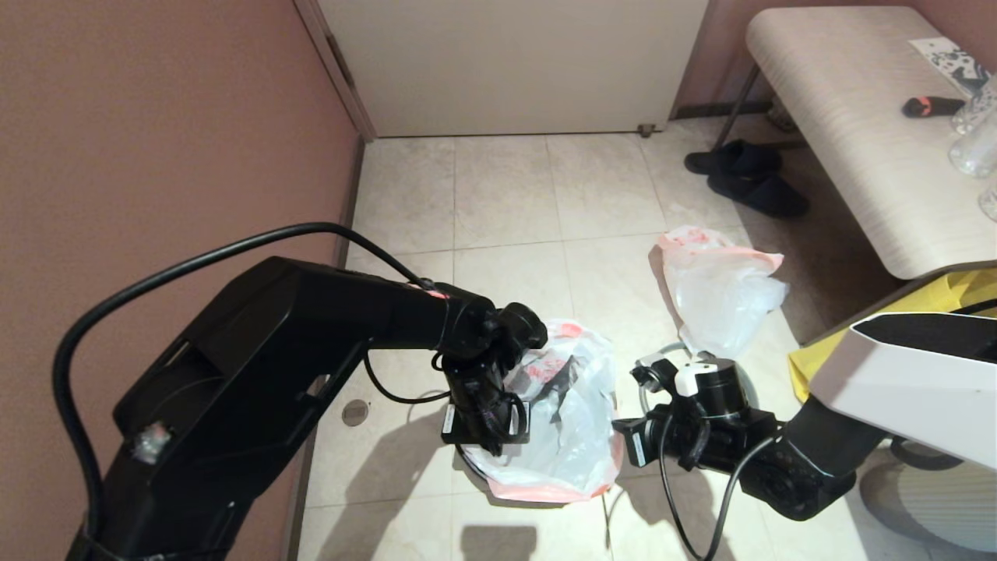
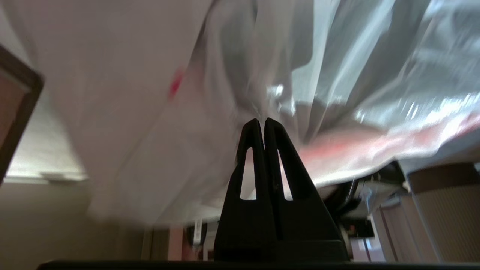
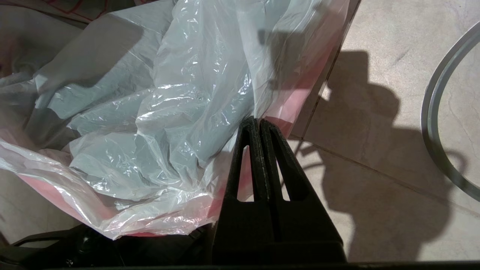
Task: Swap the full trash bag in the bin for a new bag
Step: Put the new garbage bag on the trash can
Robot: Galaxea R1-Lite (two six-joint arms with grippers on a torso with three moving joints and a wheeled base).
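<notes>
- Bag first: the new bag [image 1: 565, 421] lies spread and crumpled over the bin near the middle of the scene, between the two grippers. Its pink-red band runs along the near edge.
- Dark patches and some red print show through the film. The bin itself is hidden under the plastic and cannot be made out.
- Left gripper [image 2: 264, 122] is at the bag's left edge, pointing down. Its fingers are pressed together and folds of film gather into the tips, so it is pinching the bag.
- Right gripper [image 3: 258, 122] reaches in from the right at the bag's right edge. Its fingers are clenched at the pink band, where the folds run into the tips.
- Grey hoop [image 3: 431, 112] lies flat on the tiles just right of the right gripper, apart from the bag.
- A second white bag [image 1: 716, 292], puffed up and with a pink rim, sits farther off to the right.
- Yellow bag [image 1: 802, 370] shows at the right, under the edge of a pale bench [image 1: 857, 140].
- Dark slippers [image 1: 748, 179] lie far right beside the bench. A pale door [image 1: 506, 62] closes the far side.
</notes>
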